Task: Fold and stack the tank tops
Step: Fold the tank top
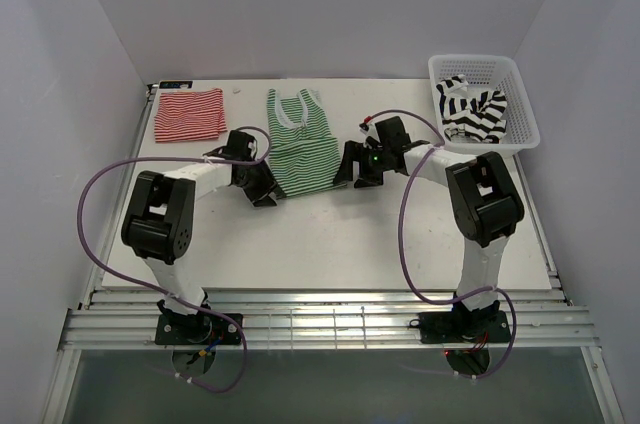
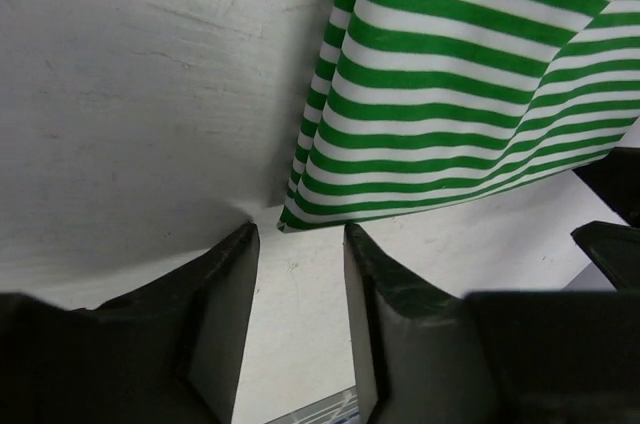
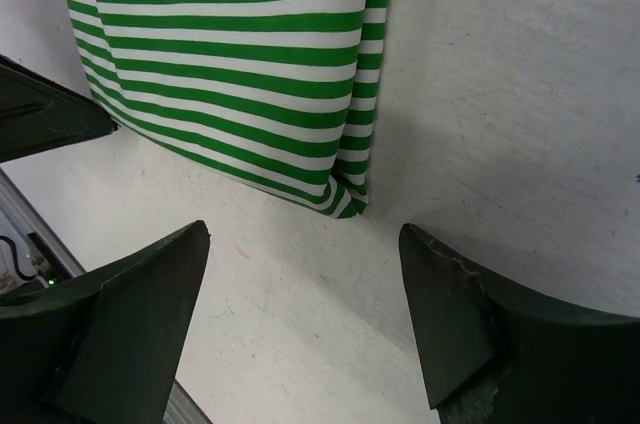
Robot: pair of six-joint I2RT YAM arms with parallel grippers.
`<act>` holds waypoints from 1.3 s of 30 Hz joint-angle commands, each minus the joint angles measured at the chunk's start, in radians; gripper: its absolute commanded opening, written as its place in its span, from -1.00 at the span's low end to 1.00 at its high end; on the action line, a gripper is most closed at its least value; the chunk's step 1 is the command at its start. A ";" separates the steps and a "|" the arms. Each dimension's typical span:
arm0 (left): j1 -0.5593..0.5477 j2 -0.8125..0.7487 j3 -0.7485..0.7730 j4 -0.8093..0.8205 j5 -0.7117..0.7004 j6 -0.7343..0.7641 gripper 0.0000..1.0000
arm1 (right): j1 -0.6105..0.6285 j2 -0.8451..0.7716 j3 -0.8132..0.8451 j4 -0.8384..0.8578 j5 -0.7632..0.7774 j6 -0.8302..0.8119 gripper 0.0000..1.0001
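Black fingers of the left gripper set narrowly apart and clamped on nothing, tips low over the table, just short of the near left corner of the green-and-white tank top. Right gripper spread wide, likewise empty, poised near the opposite near corner. Step in hand, by the look of it: pinching both corners of the near folded edge to fold the top again toward the straps. Best done by nudging each gripper forward onto its corner, catching every layer of cloth, closing both at once, then lifting evenly to keep the stripes square. Farther out, the green top already folded once mid-table, straps toward the far edge. Red-and-white tank top apparently folded at far left. Black-and-white tank top bunched in the basket at far right. Hard to judge: height of the fingertips above the table, and the number of layers at the near folded edge. Both corners masked by the arms from above. Shape of the basketed top lost in its crumple.
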 commanded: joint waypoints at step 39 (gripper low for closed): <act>0.039 -0.015 -0.056 0.070 -0.019 0.073 -1.00 | -0.005 0.060 -0.093 0.067 -0.007 0.082 -0.85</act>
